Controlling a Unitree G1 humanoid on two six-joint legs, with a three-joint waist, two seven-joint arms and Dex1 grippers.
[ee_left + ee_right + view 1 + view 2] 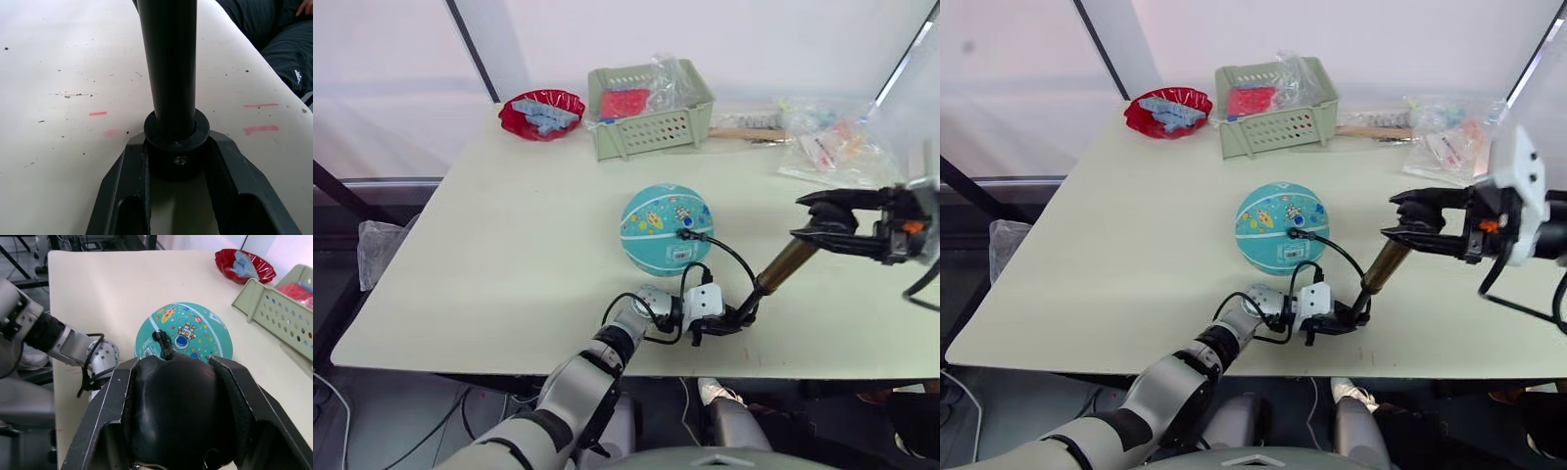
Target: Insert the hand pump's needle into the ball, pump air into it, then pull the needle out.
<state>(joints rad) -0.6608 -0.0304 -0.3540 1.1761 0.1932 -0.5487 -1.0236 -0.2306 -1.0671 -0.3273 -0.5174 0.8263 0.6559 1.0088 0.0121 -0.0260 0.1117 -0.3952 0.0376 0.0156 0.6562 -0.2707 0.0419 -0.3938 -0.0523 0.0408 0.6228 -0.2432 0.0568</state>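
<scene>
Both my grippers are clamped on the hand pump (pixel 786 264), which slants just beside the ball (pixel 666 229) toward the near table edge. My left gripper (pixel 720 323) pinches the black lower end cap between its two fingers, low against the table (pixel 489 255); the left wrist view shows the black shaft rising from that collar with a finger pressed on each side. My right gripper (pixel 818 217) closes around the black T-handle at the pump's upper end, and the right wrist view shows the handle's rounded black top wedged between the two fingers.

From the pump a thin black hose (pixel 729 253) loops up to the ball's side, where the small black fitting of the needle (pixel 685 234) sits against the teal rubber next to the white label; the pin itself is too small to make out.

Beyond the ball, toward the far edge, a pale green slotted basket (pixel 651 125) holds a red item and crumpled clear plastic. Beside the basket, a red bowl (pixel 542 115) carries light blue pieces. On the basket's other side lie clear plastic bags (pixel 827 147) with coloured contents.
</scene>
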